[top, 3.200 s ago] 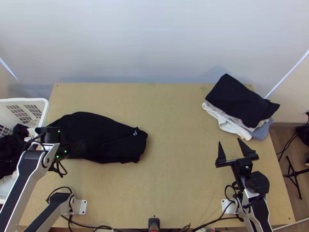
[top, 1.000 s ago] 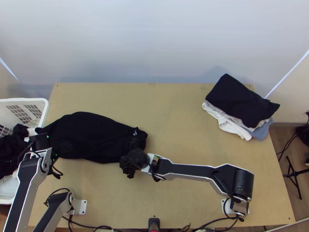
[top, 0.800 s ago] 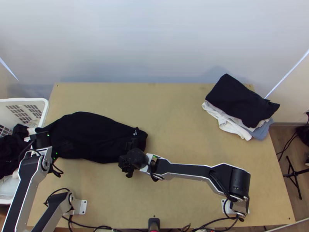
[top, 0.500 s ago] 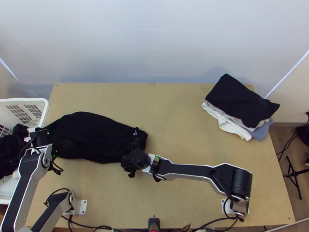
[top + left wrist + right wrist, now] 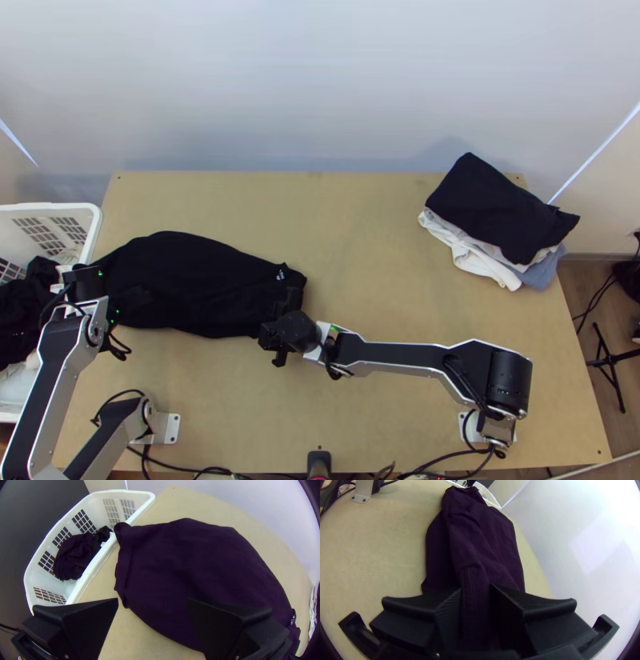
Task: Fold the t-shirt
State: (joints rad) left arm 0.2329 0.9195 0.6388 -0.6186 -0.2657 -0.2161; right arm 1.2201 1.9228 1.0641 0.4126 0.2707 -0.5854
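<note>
The black t-shirt (image 5: 200,284) lies folded into a long shape at the table's left, a small white mark near its right end. Over its left end stands my left gripper (image 5: 90,282); in the left wrist view that gripper (image 5: 153,599) is open above the shirt (image 5: 190,563), its fingers wide apart. At the shirt's near right corner is my right gripper (image 5: 278,330). Within the right wrist view, a bunched, stitched part of the shirt (image 5: 473,553) fills the space between the fingers of this gripper (image 5: 475,588), which is shut on it.
A white basket (image 5: 94,226) with dark clothes stands against the table's left side. Folded clothes, a black piece (image 5: 500,210) on top of white and blue ones, are stacked at the back right. Bare table (image 5: 368,240) lies between shirt and stack.
My right arm has swung from the table's right side to the shirt's right end, lately shifting slightly right. The left gripper has moved a little left. The shirt's outline has hardly changed.
</note>
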